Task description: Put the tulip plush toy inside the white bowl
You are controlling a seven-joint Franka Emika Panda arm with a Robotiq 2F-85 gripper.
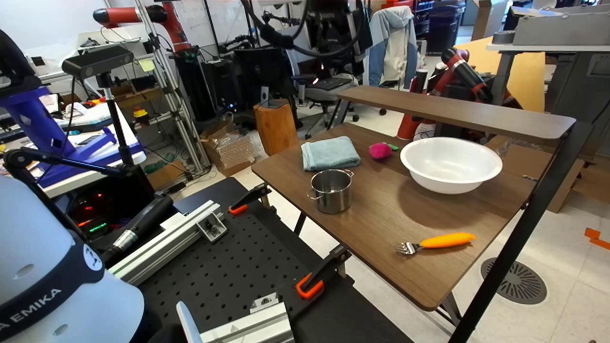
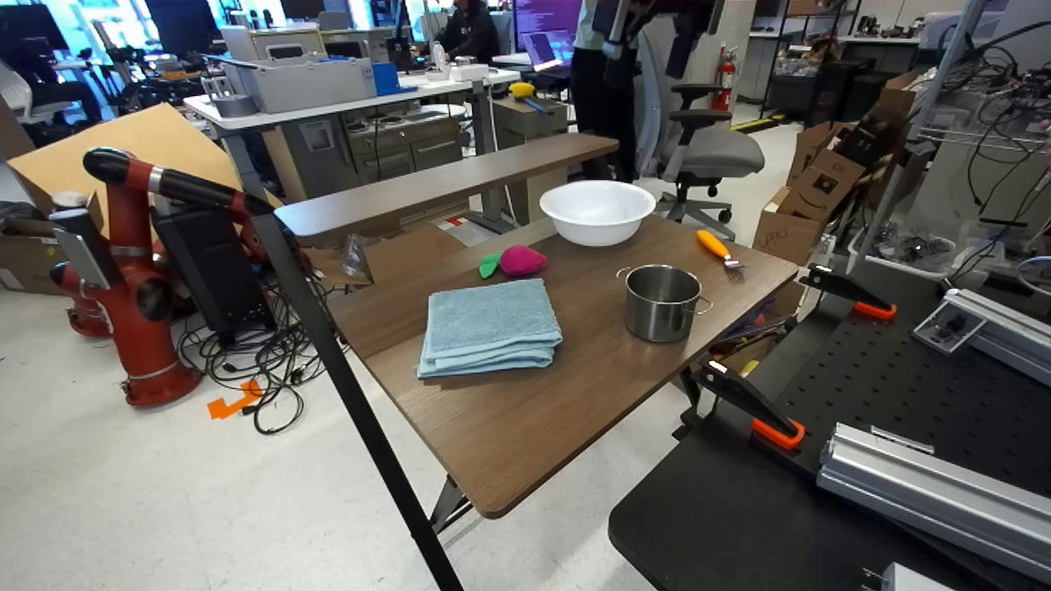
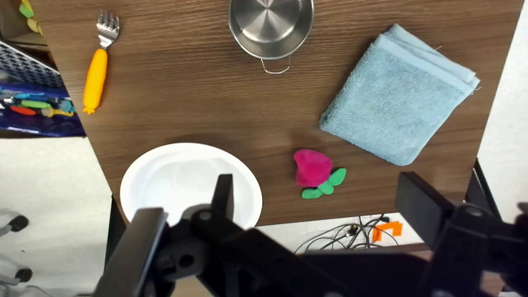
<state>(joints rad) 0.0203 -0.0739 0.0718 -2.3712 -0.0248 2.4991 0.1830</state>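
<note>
The tulip plush toy, a pink-red lump with green leaves, lies on the brown table in both exterior views [image 1: 380,151] [image 2: 523,260] and in the wrist view [image 3: 312,168]. The wide white bowl [image 1: 441,184] [image 2: 598,231] stands upright beside it, apart from it, and looks empty. In the wrist view the bowl [image 3: 177,177] is left of the toy and partly hidden by a finger. My gripper [image 3: 317,196] is open with nothing between its fingers, high above the table. The toy shows between the fingertips from above. The gripper [image 2: 647,57] also shows at the top of an exterior view.
A folded blue towel [image 1: 330,153] [image 2: 491,328] lies near the toy. A metal pot [image 1: 332,193] [image 3: 271,27] and an orange-handled fork [image 1: 443,241] [image 3: 95,78] are on the same table. A raised wooden shelf [image 1: 457,114] [image 2: 460,180] runs along the table's edge behind the bowl and toy.
</note>
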